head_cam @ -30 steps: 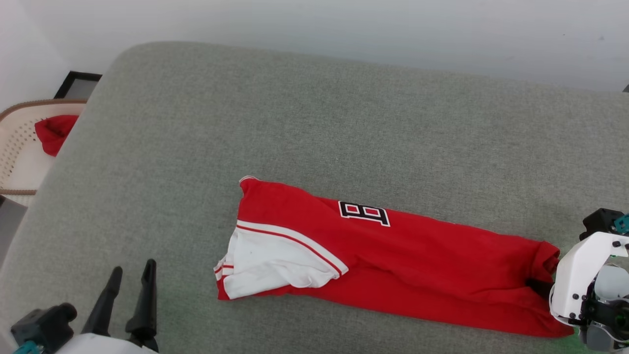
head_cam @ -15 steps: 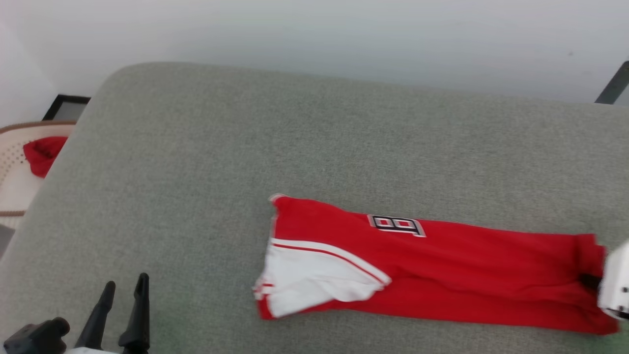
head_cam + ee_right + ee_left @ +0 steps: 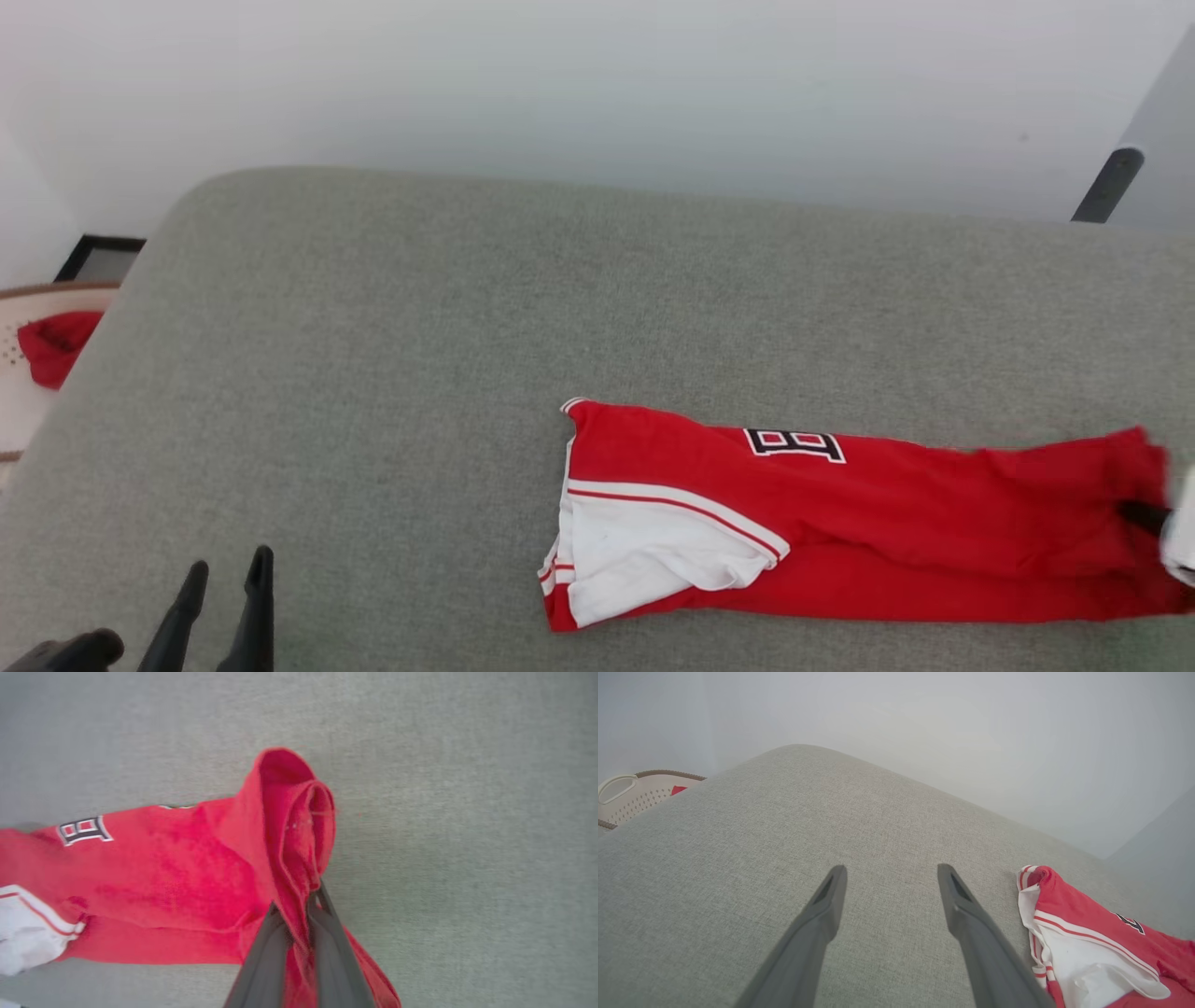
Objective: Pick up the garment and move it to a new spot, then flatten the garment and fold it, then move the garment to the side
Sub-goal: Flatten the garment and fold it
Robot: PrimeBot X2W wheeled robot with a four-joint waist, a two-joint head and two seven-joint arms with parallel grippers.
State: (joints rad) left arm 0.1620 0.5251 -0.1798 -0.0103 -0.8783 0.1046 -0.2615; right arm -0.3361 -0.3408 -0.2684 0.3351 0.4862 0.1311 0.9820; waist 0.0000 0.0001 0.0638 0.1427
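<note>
I log: grey cushion (image 3: pixel 467 327); basket (image 3: pixel 626 798) with red cloth (image 3: pixel 51 343) beside it. Garment (image 3: pixel 934 523): long red strip, white-sleeved, end clamped by right gripper (image 3: pixel 299 900). Left gripper (image 3: pixel 891 868) agape, empty.

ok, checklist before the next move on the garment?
1. Grip: right gripper shut on one end of the garment: ok.
2. Layers pinched: fabric bunches at the fingers, count cannot tell.
3. Free arm: left gripper open, holding nothing, over the grey cushion, apart from the garment: ok.
4. Fold: garment lies as a long strip, white sleeve on top: ok.
5. Flatness: end at the grip is lifted and rumpled: not ok.
6. Room: bare cushion to the left of the garment: ok.
</note>
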